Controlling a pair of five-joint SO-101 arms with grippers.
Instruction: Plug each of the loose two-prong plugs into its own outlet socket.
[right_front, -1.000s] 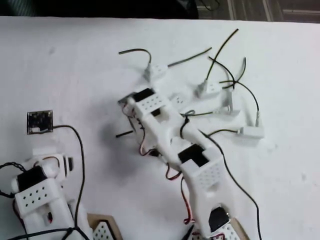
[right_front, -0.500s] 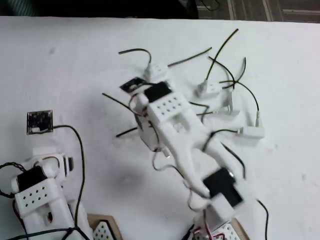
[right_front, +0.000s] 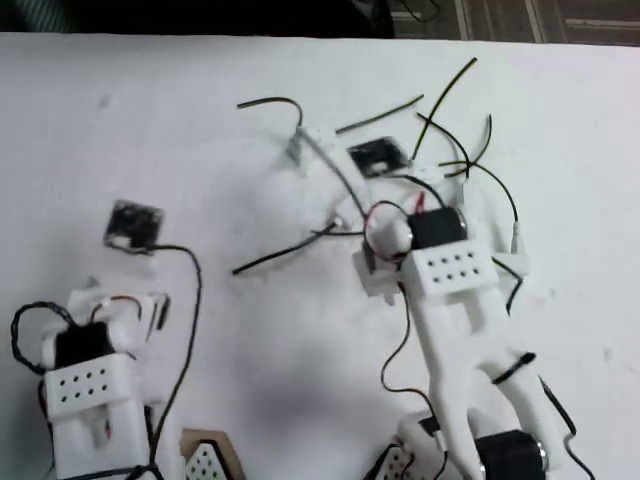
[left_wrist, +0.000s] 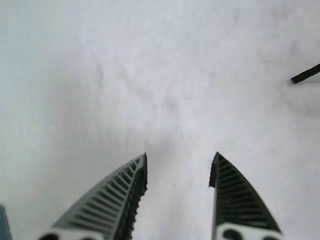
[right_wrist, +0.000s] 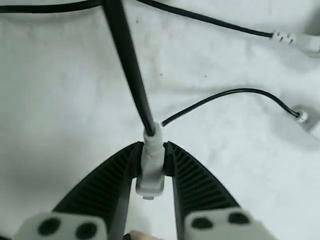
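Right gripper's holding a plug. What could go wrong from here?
1. The plug is pinched right at the tips of the right gripper, so it may twist when pressed into a socket.
2. Its black cord meets other loose cords. Moving it could snag them and drag the nearby white piece out of place.

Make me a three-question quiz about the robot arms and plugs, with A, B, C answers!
1. The right gripper is: A. open and empty; B. shut on a white plug; C. holding a spoon.
2. That plug's cord is: A. red; B. yellow; C. black.
3. The left gripper hangs over: A. bare table; B. a box; C. a stack of cups.
Answers: 1 B, its fingers squeeze the plug's body. 2 C, a black cord leaves the plug's end. 3 A, white table lies under its open fingers.
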